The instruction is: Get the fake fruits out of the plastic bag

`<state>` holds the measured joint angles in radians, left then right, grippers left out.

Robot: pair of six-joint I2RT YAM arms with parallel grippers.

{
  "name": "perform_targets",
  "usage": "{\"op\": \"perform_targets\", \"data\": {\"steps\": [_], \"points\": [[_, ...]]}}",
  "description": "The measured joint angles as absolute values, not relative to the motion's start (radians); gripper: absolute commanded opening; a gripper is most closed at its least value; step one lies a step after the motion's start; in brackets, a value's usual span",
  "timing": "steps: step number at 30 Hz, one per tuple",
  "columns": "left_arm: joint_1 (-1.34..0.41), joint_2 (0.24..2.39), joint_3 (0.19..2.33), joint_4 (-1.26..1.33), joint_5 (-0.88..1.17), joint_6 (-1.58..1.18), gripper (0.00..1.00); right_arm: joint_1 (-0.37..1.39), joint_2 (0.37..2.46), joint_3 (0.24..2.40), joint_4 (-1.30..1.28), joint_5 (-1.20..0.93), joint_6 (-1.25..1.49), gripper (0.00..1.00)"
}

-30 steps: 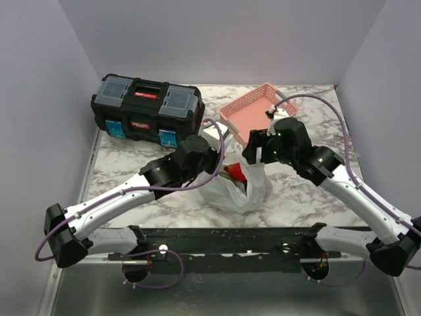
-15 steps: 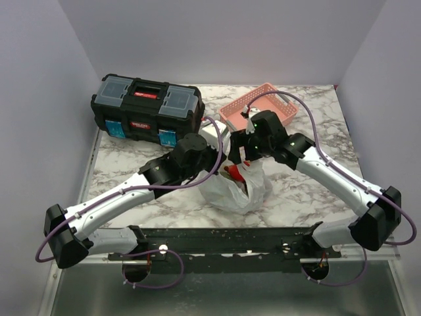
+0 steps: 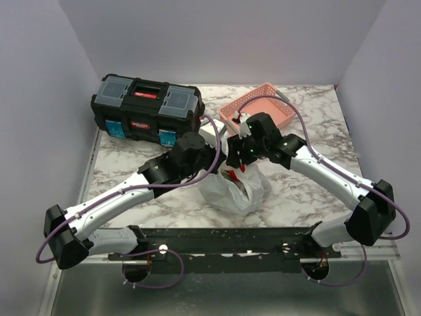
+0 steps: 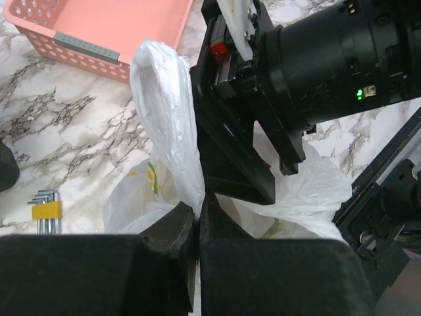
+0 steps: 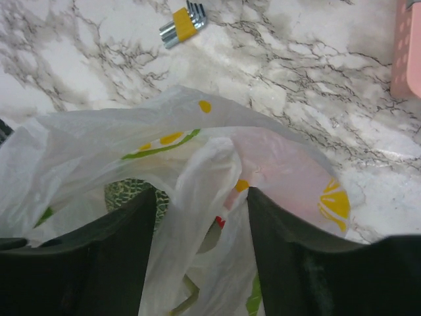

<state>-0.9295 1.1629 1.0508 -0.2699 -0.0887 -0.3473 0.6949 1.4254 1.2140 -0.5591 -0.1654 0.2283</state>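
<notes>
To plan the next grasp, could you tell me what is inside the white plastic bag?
A patch of dull-green melon and a sliver of something red show; folds of the translucent white plastic bag hide everything else.

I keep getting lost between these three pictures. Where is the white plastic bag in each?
Top external: plastic bag at table centre, between the two arms.
Left wrist: bag at centre, a fold pinched in the left gripper.
Right wrist: bag across the middle, right gripper open around it.
Shared landmark: pink basket.

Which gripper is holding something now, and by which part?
The left gripper pinches the plastic bag by a raised fold at its top. The right gripper is open, gripping nothing.
</notes>
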Motion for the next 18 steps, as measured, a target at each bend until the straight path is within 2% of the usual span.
{"op": "perform_targets", "data": {"steps": [2,7,13,18], "points": [[-0.929,1.164,1.054,-0.275,-0.089,-0.35,0.0,0.695,1.423,1.187,-0.539,-0.157,0.233,0.25],[-0.928,1.198,1.114,-0.315,-0.131,-0.366,0.0,0.695,1.365,1.112,-0.493,-0.039,0.294,0.01],[-0.896,1.23,1.206,-0.406,-0.243,-0.406,0.0,0.695,1.205,1.089,-0.448,0.124,0.366,0.01],[-0.804,1.188,1.198,-0.444,-0.277,-0.472,0.0,0.695,1.101,1.089,-0.398,0.203,0.41,0.01]]}}
